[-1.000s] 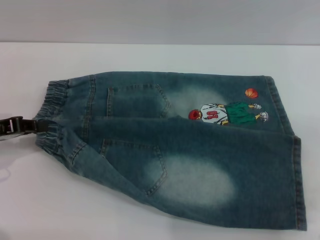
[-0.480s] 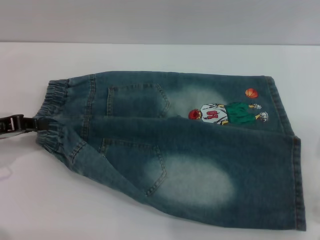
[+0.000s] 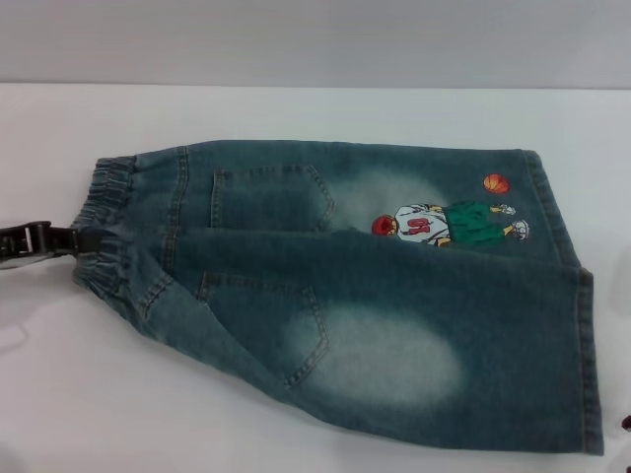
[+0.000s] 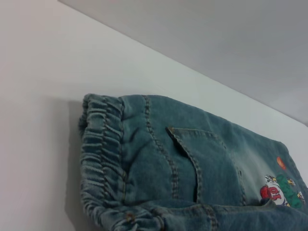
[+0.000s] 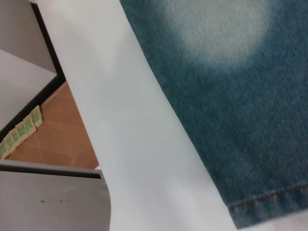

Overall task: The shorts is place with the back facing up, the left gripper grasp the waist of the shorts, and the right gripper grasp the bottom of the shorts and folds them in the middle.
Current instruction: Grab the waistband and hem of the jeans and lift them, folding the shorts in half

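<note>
The shorts [image 3: 375,296] lie flat on the white table [image 3: 296,108], back up, with both patch pockets and the embroidered basketball player [image 3: 449,224] showing. The waist of the shorts [image 3: 108,212] is at the left and shows in the left wrist view as a ruched band [image 4: 101,159]. My left gripper [image 3: 81,239] comes in from the left edge, its black jaws closed on the middle of that band. The bottom of the shorts [image 3: 589,365] is at the right; one stitched hem [image 5: 269,202] shows in the right wrist view. A dark sliver of my right gripper [image 3: 624,423] peeks in at the lower right corner.
The grey wall [image 3: 315,39] runs behind the table. In the right wrist view the table's edge [image 5: 72,96] drops to an orange floor [image 5: 53,139] beside a grey panel [image 5: 48,197].
My left gripper has stayed at the waistband. A dark bit of my right gripper has appeared at the lower right corner. The shorts lie as before.
</note>
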